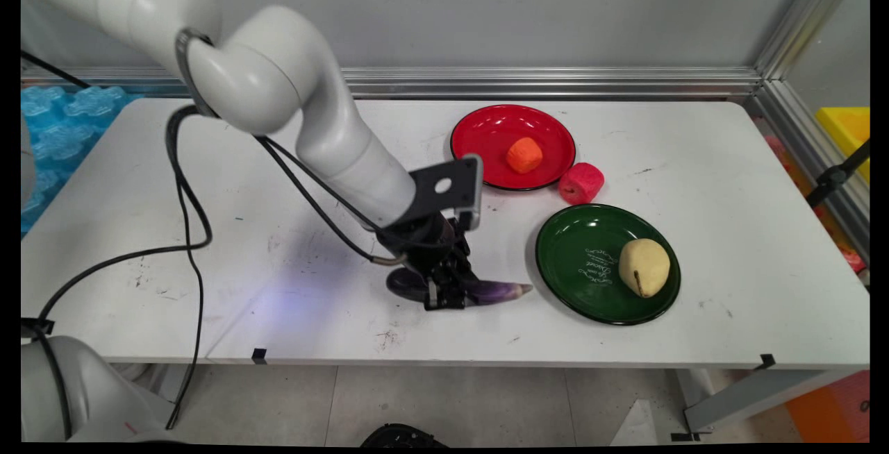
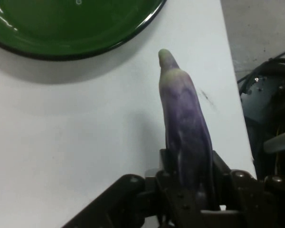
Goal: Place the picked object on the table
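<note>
Purple eggplant clamped between closed gripper above table.

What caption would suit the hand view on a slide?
The claw grips a purple eggplant above the white table, its tip pointing toward a green plate.

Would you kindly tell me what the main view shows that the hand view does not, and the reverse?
Only the main view shows the red plate holding an orange piece, the pink piece on the table beside it, and the yellowish pear on the green plate. Only the hand view shows the fingers pressed against both sides of the eggplant. Both show the gripper on the eggplant, near the green plate.
</note>
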